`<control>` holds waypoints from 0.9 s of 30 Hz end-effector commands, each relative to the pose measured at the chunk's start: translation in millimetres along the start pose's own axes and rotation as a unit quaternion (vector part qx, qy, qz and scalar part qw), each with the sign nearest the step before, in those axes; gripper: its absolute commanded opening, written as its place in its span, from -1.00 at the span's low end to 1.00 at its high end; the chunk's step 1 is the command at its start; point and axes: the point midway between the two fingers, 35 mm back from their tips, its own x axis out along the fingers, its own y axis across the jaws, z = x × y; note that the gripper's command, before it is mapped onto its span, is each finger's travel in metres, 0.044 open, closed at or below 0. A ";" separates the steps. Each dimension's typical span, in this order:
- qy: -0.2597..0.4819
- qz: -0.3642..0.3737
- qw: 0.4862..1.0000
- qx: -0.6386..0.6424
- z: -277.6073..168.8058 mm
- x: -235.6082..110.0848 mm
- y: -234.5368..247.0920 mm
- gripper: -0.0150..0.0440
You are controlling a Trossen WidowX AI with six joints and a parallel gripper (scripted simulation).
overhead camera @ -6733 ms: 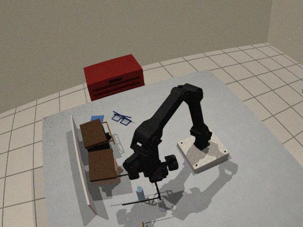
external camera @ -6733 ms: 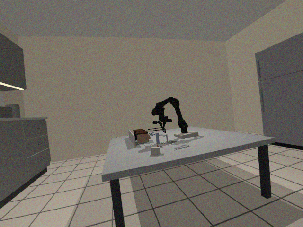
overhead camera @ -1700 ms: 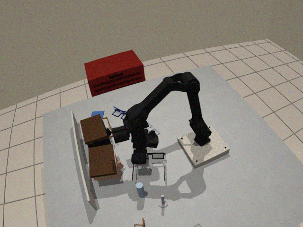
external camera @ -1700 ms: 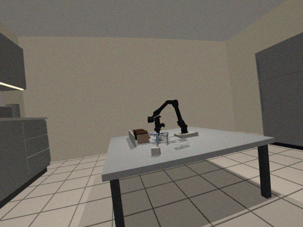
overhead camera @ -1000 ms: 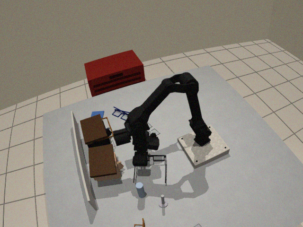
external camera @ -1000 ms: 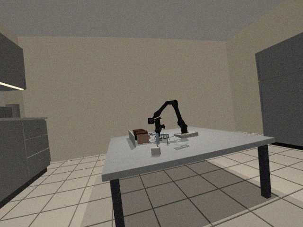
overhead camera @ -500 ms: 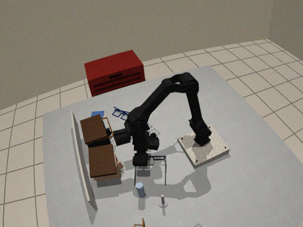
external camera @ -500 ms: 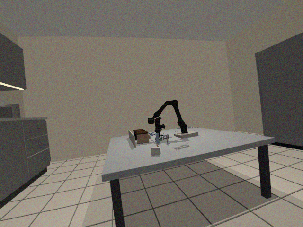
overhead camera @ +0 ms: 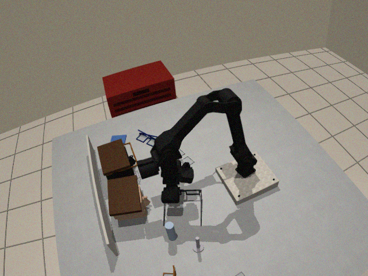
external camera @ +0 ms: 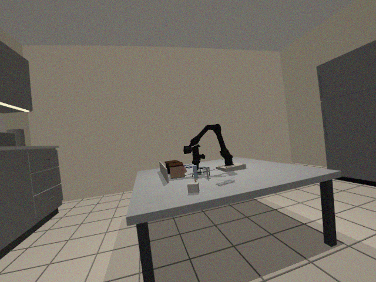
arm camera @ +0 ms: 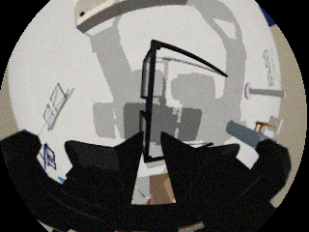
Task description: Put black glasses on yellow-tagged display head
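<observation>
The black glasses [overhead camera: 194,190] [arm camera: 151,87] are low over or on the table; contact is unclear. Their temples point toward the cylinder side. My gripper [arm camera: 152,134] [external camera: 197,167] is slightly open, pointing down at the glasses. One end of the front frame lies between the parted fingertips, with a gap showing. The near head [overhead camera: 125,194] [external camera: 177,171] has a flat brown top and a tan face turned toward the arm. No yellow patch shows beside that head in the wrist view. The other head [overhead camera: 114,156] stands behind it, with a brown frame at its face.
A pale upright panel [overhead camera: 98,190] stands behind the heads. A blue-grey cylinder [overhead camera: 171,232] and a thin peg [overhead camera: 197,242] stand near the temples. Blue glasses [overhead camera: 141,137] lie beyond the arm. A red toolbox [overhead camera: 138,85] is at the far side.
</observation>
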 end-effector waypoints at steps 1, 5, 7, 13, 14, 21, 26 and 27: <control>0.002 -0.002 1.000 0.002 -1.5 -3.0 -2.6 -0.13; 0.002 -0.002 1.000 0.002 -2.5 -27.7 3.4 -0.13; 0.002 -0.002 1.000 0.002 -1.6 -48.0 8.8 -0.13; 0.003 0.000 1.000 0.004 -2.0 -43.7 8.3 -0.04; 0.003 0.000 1.000 0.004 -2.0 -43.7 8.3 0.05; 0.003 0.000 1.000 0.004 -2.0 -43.7 8.3 0.19; 0.002 -0.002 1.000 0.000 -2.2 -49.7 3.5 0.10; 0.002 -0.002 1.000 0.000 -2.2 -49.7 3.5 0.01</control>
